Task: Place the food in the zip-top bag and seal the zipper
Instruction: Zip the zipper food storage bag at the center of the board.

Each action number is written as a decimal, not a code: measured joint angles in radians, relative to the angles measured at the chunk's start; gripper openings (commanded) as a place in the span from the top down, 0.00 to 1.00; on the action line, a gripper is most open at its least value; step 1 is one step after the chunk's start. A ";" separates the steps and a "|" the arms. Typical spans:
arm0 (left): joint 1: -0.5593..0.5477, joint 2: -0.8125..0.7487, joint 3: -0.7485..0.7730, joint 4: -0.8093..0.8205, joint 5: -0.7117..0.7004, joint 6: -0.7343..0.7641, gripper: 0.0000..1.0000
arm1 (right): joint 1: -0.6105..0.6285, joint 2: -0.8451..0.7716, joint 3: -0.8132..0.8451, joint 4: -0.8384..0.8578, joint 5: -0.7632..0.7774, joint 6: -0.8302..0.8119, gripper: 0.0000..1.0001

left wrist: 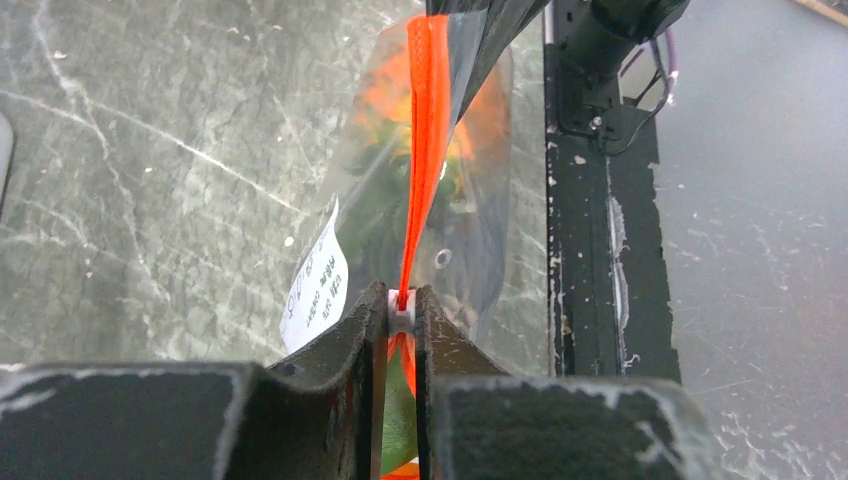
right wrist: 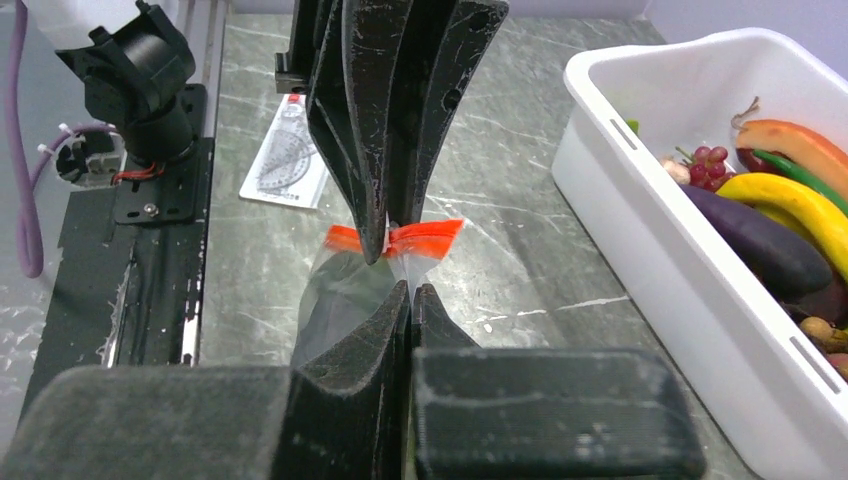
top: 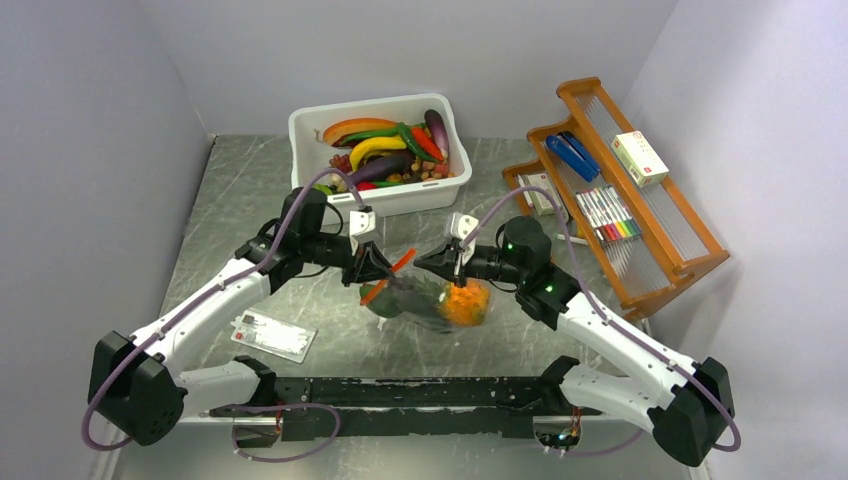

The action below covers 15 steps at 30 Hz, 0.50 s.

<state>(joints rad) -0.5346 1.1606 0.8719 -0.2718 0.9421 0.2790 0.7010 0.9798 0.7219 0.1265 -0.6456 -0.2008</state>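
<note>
The zip-top bag [top: 425, 300] hangs between my two grippers above the table. The orange pineapple [top: 466, 301] and a green piece [top: 388, 300] are inside it. My left gripper [top: 383, 268] is shut on the white slider of the orange-red zipper [top: 400, 264]. In the left wrist view the zipper [left wrist: 430, 130] runs straight away from my jaws [left wrist: 402, 310], with the white label [left wrist: 318, 288] on the left. My right gripper [top: 428, 262] is shut on the clear bag edge [right wrist: 400, 262] just below the zipper [right wrist: 428, 238]. No grape bunch shows in the bag.
A white tub [top: 300, 128] of toy vegetables stands at the back. A wooden rack [top: 655, 255] with pens and boxes is at the right. A flat white card [top: 272, 336] lies front left. The black base rail [top: 420, 392] runs along the near edge.
</note>
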 measured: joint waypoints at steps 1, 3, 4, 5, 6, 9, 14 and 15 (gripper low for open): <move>0.000 0.000 0.000 -0.006 -0.008 0.005 0.93 | 0.000 -0.002 -0.006 0.009 -0.001 0.006 1.00; 0.000 0.000 0.000 -0.020 -0.024 0.018 0.93 | -0.001 -0.003 -0.014 0.026 0.000 0.018 1.00; 0.000 0.000 0.000 -0.025 -0.027 0.021 0.93 | -0.002 -0.004 -0.018 0.034 0.000 0.023 1.00; 0.000 0.000 -0.001 -0.030 -0.031 0.024 0.93 | -0.004 -0.007 -0.024 0.044 0.003 0.028 1.00; 0.000 -0.001 -0.004 -0.031 -0.032 0.026 0.93 | -0.008 -0.010 -0.028 0.048 0.004 0.032 1.00; 0.000 -0.018 -0.029 -0.033 -0.039 0.029 0.93 | -0.018 -0.017 -0.030 0.055 0.003 0.050 1.00; 0.000 -0.049 -0.041 -0.052 -0.053 0.043 0.93 | -0.027 -0.027 -0.058 0.109 0.003 0.086 1.00; 0.000 -0.051 -0.041 -0.058 -0.059 0.047 0.93 | -0.028 -0.032 -0.067 0.117 0.003 0.094 1.00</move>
<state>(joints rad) -0.5343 1.1091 0.8307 -0.3294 0.8833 0.3264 0.6731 0.9482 0.6548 0.2432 -0.6422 -0.1070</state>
